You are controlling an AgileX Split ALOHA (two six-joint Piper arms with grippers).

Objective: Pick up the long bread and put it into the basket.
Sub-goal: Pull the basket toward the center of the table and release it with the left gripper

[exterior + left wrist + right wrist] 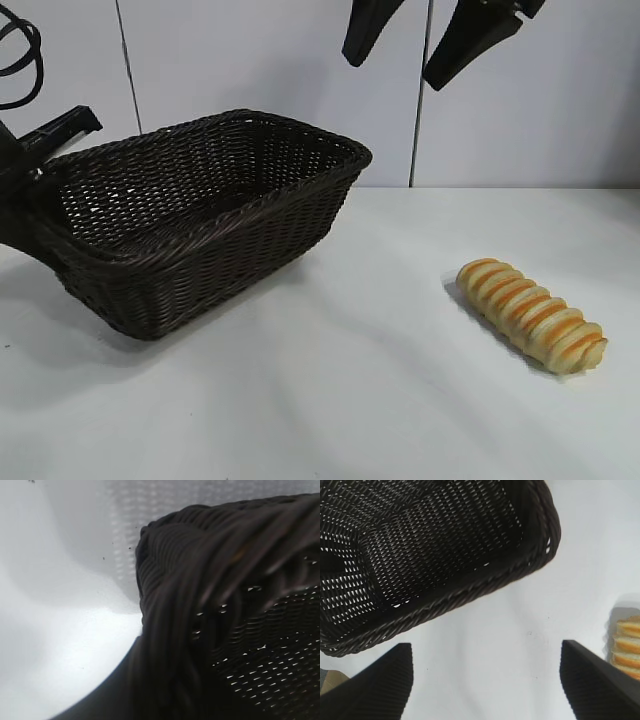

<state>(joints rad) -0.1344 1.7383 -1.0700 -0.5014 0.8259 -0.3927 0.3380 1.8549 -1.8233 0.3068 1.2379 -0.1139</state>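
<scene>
One ridged, pale-yellow long bread point(532, 315) lies on the smooth white bench point(350, 400), well apart from the dark woven basket point(200, 220). The left claw point(30, 165) clamps the basket's braided rim. The right claw point(425, 35) hangs wide above.

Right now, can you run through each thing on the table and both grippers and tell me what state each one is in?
basket: standing at an angle on the table, nothing inside.
long bread: lying flat on the table, right of the basket, untouched.
left gripper: at the basket's left end, closed on its rim.
right gripper: open, holding nothing, up above the table between basket and long bread.
table: white, bearing both.
</scene>
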